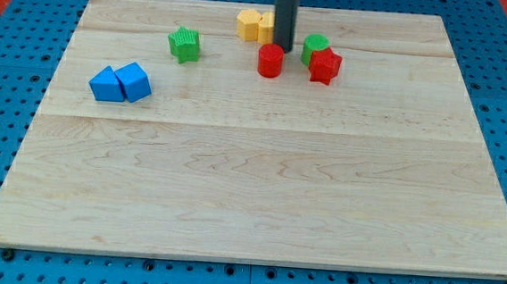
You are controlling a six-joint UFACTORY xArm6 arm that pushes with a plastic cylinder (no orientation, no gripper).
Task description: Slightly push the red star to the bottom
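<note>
The red star (325, 66) lies near the view's top, right of centre, touching a green round block (314, 47) just above and left of it. My tip (282, 47) stands left of the green block and just behind and slightly right of a red cylinder (271, 60). The tip is about 50 px left of the red star and not touching it. The rod partly hides a yellow block (267, 25) behind it.
An orange-yellow block (249, 24) sits next to the yellow one at the top. A green star (184, 44) lies further left. Two blue blocks (120, 83) sit together at the left. The wooden board (259, 196) rests on a blue pegboard.
</note>
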